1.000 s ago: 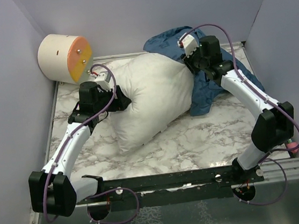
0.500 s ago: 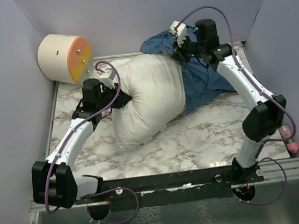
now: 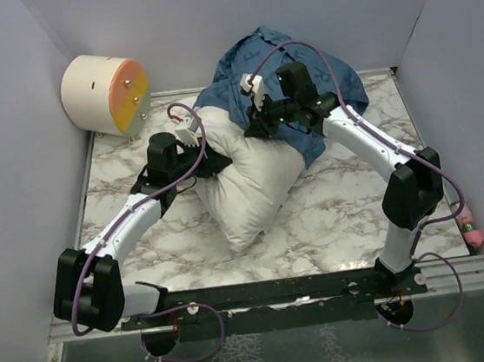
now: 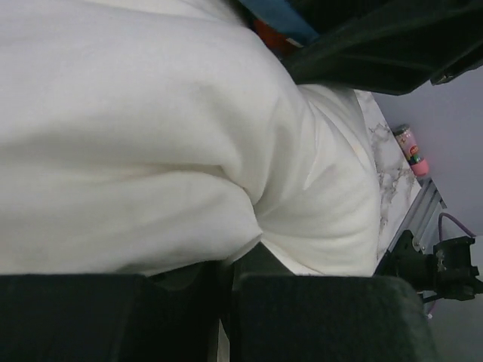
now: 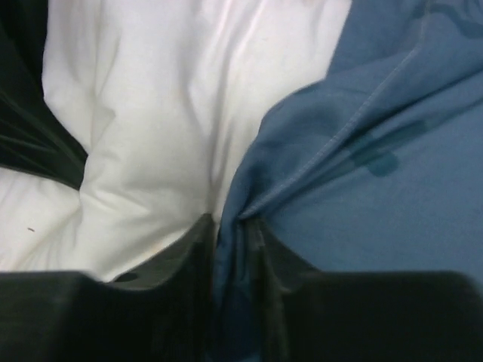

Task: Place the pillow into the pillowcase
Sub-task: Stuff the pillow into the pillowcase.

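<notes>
- Pillow (image 3: 247,185) sits mid-table on the marble top (image 3: 334,223), bunched up, near corner pointing toward the arm bases.
- Pillowcase (image 3: 318,80) lies at the back of the table, draped over the pillow's far end; blue hem runs across the white fabric in the right wrist view (image 5: 355,121).
- Left gripper (image 3: 209,160) is at the pillow's left side, jaws closed, a fold of pillow fabric pinched between them (image 4: 226,256).
- Right gripper (image 3: 253,127) is at the top of the pillow where the case edge meets it; jaws closed tight on a bunched fold of pillowcase (image 5: 234,226).
- The two grippers are near each other, pillow between them.
- Cream cylinder (image 3: 102,92) with orange face stands in the back-left corner, apart from the pillow.
- Small pink bottle (image 3: 470,229) lies at the table's right edge by the rail.
</notes>
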Controlling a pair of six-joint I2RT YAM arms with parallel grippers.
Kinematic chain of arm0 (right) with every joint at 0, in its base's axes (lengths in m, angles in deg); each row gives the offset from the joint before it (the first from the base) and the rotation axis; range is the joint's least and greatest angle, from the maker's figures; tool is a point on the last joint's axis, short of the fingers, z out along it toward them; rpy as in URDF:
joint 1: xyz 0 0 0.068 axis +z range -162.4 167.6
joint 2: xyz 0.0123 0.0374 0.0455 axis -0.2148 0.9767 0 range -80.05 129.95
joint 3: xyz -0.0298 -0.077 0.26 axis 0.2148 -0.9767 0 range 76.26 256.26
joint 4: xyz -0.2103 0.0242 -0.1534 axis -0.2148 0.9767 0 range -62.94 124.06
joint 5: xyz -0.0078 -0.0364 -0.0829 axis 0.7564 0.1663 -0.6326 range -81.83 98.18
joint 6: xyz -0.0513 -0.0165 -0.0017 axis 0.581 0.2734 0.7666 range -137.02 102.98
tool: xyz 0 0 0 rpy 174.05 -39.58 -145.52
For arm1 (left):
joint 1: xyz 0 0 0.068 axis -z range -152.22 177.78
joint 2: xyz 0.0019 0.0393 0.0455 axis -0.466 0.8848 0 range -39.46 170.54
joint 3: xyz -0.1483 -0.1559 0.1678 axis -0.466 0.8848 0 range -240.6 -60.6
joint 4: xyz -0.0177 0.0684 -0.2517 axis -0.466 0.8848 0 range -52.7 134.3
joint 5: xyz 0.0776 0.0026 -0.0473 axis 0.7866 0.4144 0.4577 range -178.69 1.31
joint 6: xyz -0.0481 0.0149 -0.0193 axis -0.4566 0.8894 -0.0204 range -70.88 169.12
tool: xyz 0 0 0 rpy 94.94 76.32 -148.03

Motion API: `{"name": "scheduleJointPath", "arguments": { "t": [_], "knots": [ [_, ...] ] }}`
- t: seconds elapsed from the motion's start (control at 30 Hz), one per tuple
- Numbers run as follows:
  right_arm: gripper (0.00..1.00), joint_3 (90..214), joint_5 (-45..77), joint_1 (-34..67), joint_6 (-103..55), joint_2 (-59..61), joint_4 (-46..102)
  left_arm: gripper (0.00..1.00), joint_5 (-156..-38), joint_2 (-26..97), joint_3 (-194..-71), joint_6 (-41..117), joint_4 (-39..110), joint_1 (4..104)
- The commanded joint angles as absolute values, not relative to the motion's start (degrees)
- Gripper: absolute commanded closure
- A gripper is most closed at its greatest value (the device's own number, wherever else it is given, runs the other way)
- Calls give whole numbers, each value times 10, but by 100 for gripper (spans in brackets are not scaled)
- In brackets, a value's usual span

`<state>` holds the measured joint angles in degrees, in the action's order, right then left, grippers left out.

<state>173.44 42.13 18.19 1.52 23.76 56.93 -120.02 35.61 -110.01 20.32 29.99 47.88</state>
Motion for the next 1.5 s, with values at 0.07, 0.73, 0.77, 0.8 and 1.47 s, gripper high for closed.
{"name": "scheduleJointPath", "arguments": {
  "t": [0.07,0.73,0.77,0.8,1.47],
  "knots": [
    [34,1636,538,178,53,113,594,99,-1148,332,-1045,174,219,471],
    [4,1249,345,0,-25,-84,295,92,-1128,158,-926,118,239,456],
    [4,1254,324,1,-29,-67,288,92,-1131,157,-926,116,239,455],
    [4,1261,313,1,-33,-50,282,92,-1133,156,-925,114,239,455],
    [94,1270,316,10,-19,9,200,92,-1158,174,-937,121,229,456]
  ]
}}
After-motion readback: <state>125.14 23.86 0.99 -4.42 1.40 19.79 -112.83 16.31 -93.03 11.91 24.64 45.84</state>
